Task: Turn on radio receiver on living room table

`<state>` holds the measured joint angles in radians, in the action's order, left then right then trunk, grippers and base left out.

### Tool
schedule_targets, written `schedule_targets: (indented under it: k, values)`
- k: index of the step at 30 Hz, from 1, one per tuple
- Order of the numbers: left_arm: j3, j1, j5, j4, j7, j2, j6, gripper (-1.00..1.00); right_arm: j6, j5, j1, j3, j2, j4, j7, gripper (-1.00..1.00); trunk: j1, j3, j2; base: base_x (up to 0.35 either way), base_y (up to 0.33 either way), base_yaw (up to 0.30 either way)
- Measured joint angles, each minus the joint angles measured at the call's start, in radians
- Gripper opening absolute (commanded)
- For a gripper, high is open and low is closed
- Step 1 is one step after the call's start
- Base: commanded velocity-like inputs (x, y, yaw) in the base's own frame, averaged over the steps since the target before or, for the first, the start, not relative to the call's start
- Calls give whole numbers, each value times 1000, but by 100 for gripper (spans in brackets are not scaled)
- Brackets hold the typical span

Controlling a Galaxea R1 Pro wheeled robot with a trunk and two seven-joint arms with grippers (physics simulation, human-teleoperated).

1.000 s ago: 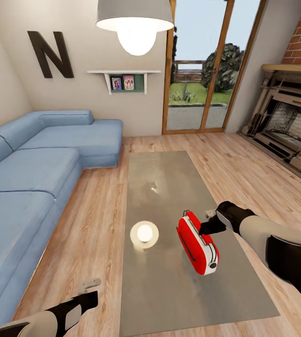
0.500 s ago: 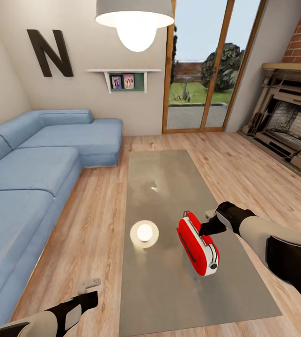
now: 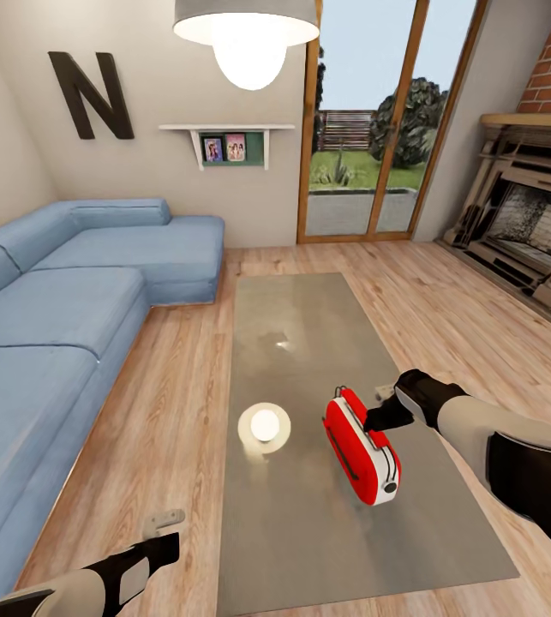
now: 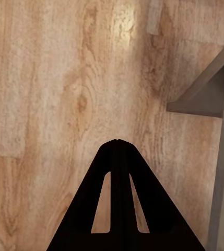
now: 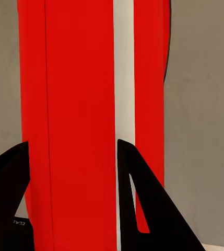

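Spanning the left of the living room, a blue sofa (image 3: 61,308) runs along the wall under a dark letter N (image 3: 91,96), with wood floor (image 3: 181,411) between it and the long, glossy grey surface (image 3: 309,531). Glass doors (image 3: 365,128) and a brick fireplace (image 3: 528,223) close the far side, a lit lamp (image 3: 248,38) hangs overhead, and its reflection (image 3: 265,426) glows on the surface. A small shelf (image 3: 226,144) holds framed photos.

On the surface, right of the reflection, the red radio (image 3: 362,446) lies narrow side up, its white trim and a dark knob toward the near end.

Reaching in from the right, the right tool (image 3: 376,413) meets the radio's far end; in the right wrist view its dark fingers (image 5: 148,204) are spread apart on either side of a red panel of the radio (image 5: 75,120), but whether they press it cannot be told.

Low at the near left, the left tool (image 3: 169,521) hangs over the floor beside the surface's corner; in the left wrist view its fingers (image 4: 118,198) are pressed together with nothing between them.
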<state>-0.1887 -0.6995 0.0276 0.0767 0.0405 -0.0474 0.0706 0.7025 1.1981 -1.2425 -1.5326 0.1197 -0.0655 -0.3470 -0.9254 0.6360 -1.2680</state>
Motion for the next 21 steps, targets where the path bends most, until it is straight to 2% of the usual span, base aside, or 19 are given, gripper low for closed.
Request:
schedule_targets:
  k: [4,21]
  values:
    - [0,0,0,0,0,0,0,-100,0,-1,0,-1,0,0,0,-100,0,0,0,0,0,0]
    - [0,0,0,0,-2,0,0,-100,0,0,0,-1,0,0,0,-100,-65,53,-119,0,0,0]
